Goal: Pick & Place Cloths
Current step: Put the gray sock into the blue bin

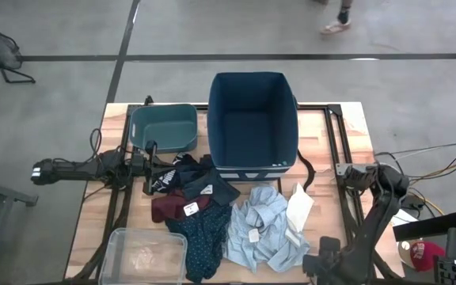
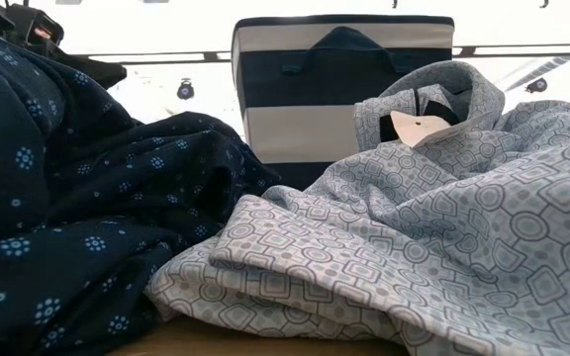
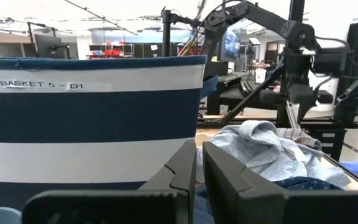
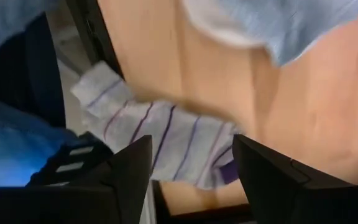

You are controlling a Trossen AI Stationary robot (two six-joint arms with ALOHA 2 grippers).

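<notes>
Striped cloth (image 4: 166, 146) btwn open right tool (image 4: 191, 180) fingers.

Robotics lab: wooden table (image 1: 335, 131) on taped concrete floor (image 1: 70, 32), monitors (image 3: 47, 43), labelled striped basket (image 3: 92, 118).

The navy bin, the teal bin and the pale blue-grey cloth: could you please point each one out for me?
navy bin (image 1: 253, 119): high view, on its inner floor.
teal bin (image 1: 163, 127): high view, on its inner floor.
pale blue-grey cloth (image 1: 261, 229): high view, on the middle of the crumpled fabric.
</notes>
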